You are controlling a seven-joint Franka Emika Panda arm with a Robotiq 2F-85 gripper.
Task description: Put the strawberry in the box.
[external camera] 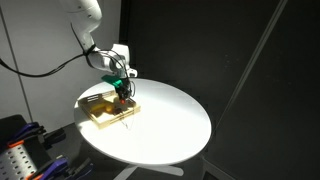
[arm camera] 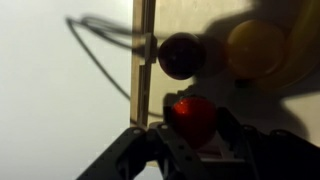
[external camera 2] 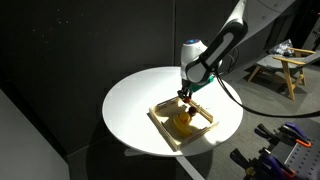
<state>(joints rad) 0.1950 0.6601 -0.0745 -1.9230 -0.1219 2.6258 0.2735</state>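
Strawberry (arm camera: 190, 113) is seen clamped between the fingers of the gripper (arm camera: 193, 124), held over the box (arm camera: 143, 85), just inside its wall. A dark brown item (arm camera: 180, 55) and a yellow item (arm camera: 255, 48) are noted lying in the box.

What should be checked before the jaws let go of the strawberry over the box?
1. Strawberry gripped: ok, it sits between the jaws in the wrist view.
2. Gripper above the box: ok in both exterior views.
3. Strawberry on the inner side of the box wall: ok, though close to it in the wrist view.
4. Drop spot free: cannot tell. A dark brown item and a yellow item lie in the box nearby, and the strawberry hides what is under it.
5. Height above the box floor: still some way up.
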